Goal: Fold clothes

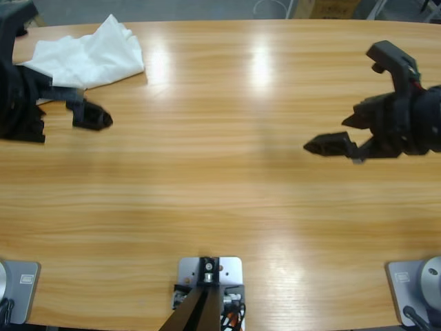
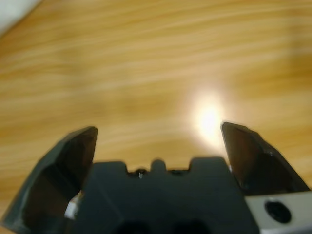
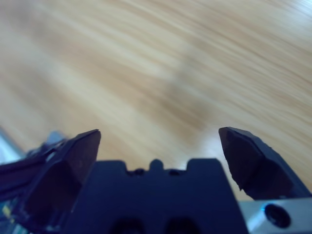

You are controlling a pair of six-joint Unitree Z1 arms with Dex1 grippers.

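Note:
The clothes are one white T-shirt [image 1: 86, 55], lying crumpled in a heap at the table's far left corner. Its edge shows as a white patch in the top left corner of the left wrist view [image 2: 10, 10]. My left gripper [image 1: 96, 116] sits just in front of the heap, near its front edge and apart from it. Its jaws are open [image 2: 158, 132] over bare wood and hold nothing. My right gripper [image 1: 326, 135] hovers far off at the right side of the table. It is also open and empty [image 3: 158, 134], with only wood below it.
The long wooden table [image 1: 220, 200] stretches bare between the two arms. Its far edge runs just behind the shirt. Ceiling lights glare on the wood at the back middle.

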